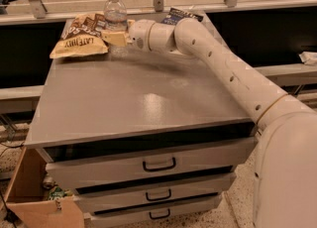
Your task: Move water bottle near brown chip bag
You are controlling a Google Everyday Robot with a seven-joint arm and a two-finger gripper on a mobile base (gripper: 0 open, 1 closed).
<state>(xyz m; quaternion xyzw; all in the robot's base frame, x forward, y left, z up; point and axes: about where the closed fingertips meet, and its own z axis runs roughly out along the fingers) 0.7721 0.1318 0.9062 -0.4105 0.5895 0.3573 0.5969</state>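
Note:
The water bottle (115, 12) is clear with a white cap and stands upright at the far left of the cabinet top. My gripper (114, 37) is at its lower part, and its tan fingers (118, 38) are opening around the bottle's base, hiding it. The brown chip bag (79, 36) lies flat just left of the bottle and gripper, touching or nearly touching them. My white arm (213, 58) reaches in from the right across the back of the top.
A dark blue chip bag (179, 15) lies at the back behind my arm. The grey cabinet top (138, 98) has drawers (158, 163) below. A cardboard box (34, 197) sits on the floor at the left. A railing runs behind.

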